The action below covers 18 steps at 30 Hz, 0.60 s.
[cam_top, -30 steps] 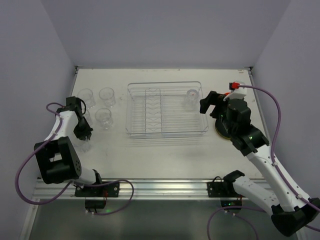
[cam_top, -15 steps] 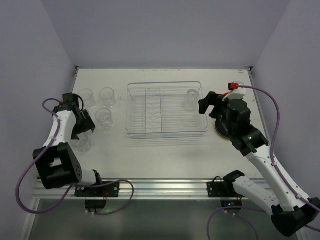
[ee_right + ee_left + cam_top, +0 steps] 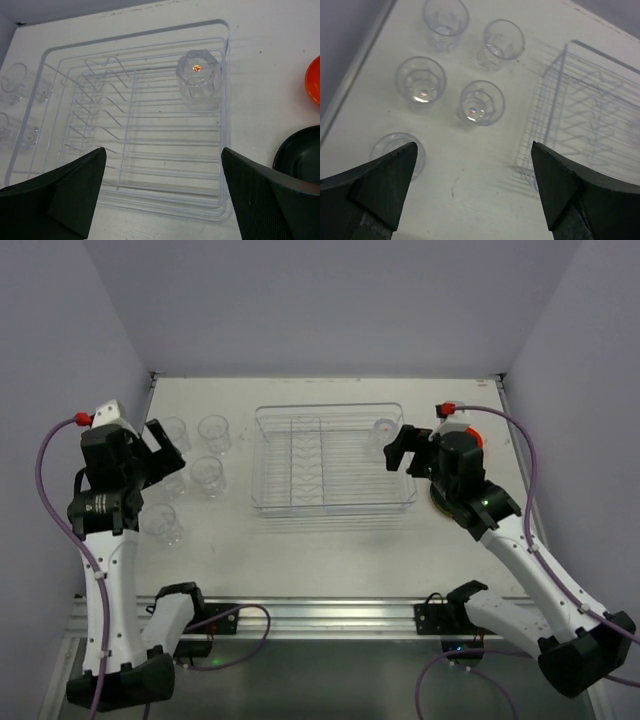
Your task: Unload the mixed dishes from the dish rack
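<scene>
At the middle of the pale surface [image 3: 300, 550] sits the clear dish rack [image 3: 333, 506], its ribbed plate slots bare. A single clear cup [image 3: 199, 79] stands in the rack's far right corner, on the gridded base to the right of the slots.

Left of the rack, five more cups are on the surface, none touching another. Two stand in a far row [image 3: 445, 20] [image 3: 503, 42], two in the row nearer the arm [image 3: 421, 85] [image 3: 481, 102], and a lone cup [image 3: 397, 150] is nearest of all. The lone cup is partly hidden behind one finger in the left wrist view.

The left fingers [image 3: 380, 180] hang over this group, spread wide apart with nothing between them.

The right fingers [image 3: 70, 190] are also wide apart and hold nothing. In the top view they sit over the rack's right end, and the right wrist view looks down into the rack.

To the right of the rack, the orange bowl [image 3: 314, 80] shows only a sliver at the edge of the right wrist view. A dark plate [image 3: 300, 157] lies nearer the arm's base, apart from the bowl. The right arm covers most of both in the top view.
</scene>
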Available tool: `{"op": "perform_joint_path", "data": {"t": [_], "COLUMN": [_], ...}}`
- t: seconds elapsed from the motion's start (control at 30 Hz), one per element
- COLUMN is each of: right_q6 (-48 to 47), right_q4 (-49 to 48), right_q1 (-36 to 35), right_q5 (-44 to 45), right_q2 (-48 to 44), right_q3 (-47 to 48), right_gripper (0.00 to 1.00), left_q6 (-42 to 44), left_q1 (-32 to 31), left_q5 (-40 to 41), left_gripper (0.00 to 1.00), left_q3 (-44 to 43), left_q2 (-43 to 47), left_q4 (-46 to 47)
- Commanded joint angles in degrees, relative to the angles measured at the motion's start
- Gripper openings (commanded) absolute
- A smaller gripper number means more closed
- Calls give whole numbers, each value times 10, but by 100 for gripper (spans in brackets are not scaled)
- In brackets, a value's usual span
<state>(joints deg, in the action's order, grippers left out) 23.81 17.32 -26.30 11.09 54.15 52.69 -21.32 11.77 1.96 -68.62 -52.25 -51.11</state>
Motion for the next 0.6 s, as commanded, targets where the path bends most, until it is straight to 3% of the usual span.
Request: {"op": "perform_joint_path", "data": {"t": [0.0, 0.1, 0.2, 0.37, 0.57], "right_q6": [-9, -15, -29, -47, -83], "right_q4": [-5, 24, 49, 81, 113], "right_q1": [-2, -2, -2, -2, -1], "right_q5": [-15, -1, 16, 59, 124], "right_q2": [45, 115, 186, 314, 458], "right_q3": [33, 71, 119, 203, 333], "right_gripper": [99, 99, 99, 99, 99], "left_q6": [-10, -31, -9, 25, 20], "left_q1": [-93, -206, -241, -252, -257], "left_q5": [-36, 37, 32, 72, 60], "left_gripper": [100, 100, 100, 100, 100], "left_q3": [40, 112, 150, 200, 259], "left_q2": [1, 21, 42, 107, 186], "left_q4": [41, 108, 152, 181, 234]}}
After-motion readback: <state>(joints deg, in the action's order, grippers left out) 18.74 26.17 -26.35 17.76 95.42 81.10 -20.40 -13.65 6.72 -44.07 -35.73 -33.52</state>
